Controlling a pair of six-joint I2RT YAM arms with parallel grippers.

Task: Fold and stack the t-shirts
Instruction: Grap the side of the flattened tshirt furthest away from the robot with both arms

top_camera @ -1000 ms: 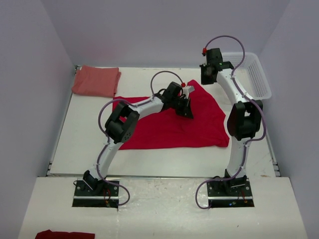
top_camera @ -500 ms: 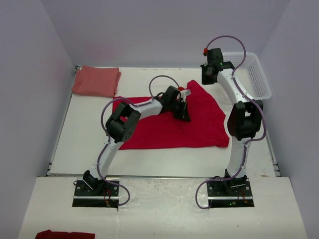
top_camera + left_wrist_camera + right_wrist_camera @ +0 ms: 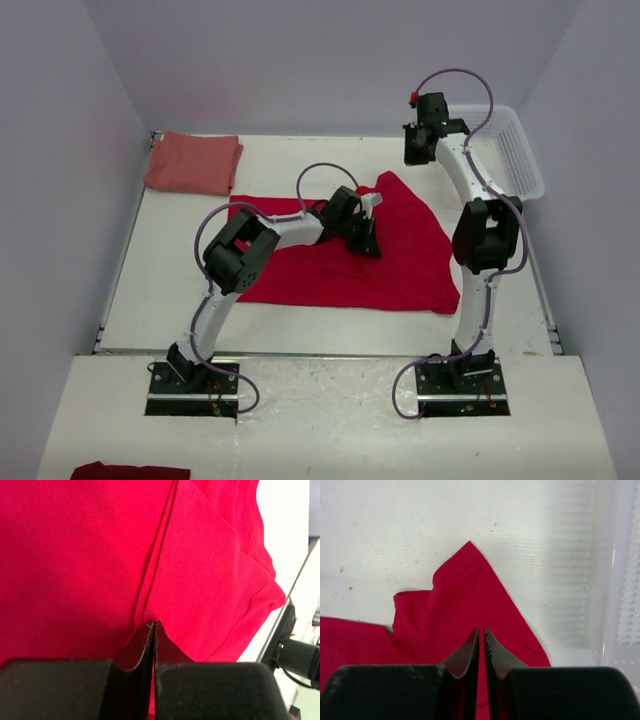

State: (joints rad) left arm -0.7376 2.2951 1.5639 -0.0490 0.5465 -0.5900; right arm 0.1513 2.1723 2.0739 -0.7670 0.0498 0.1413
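Across the middle of the table (image 3: 280, 160), seen from above, the bright red t-shirt (image 3: 400, 270) lies spread out and rumpled. The left gripper (image 3: 365, 240) sits on its upper middle. The right gripper (image 3: 414, 152) hangs just beyond its far tip. The salmon t-shirt (image 3: 193, 162) rests folded, well to the far left of the red one, and a white basket (image 3: 520, 150) stands to its far right.

At the left wrist, the left gripper (image 3: 152, 625) is clamped tight on a pinched ridge of the bright red t-shirt (image 3: 75, 555).

At the right wrist, the right gripper (image 3: 480, 630) is all but closed, holding nothing, above the shirt's pointed tip (image 3: 465, 595).
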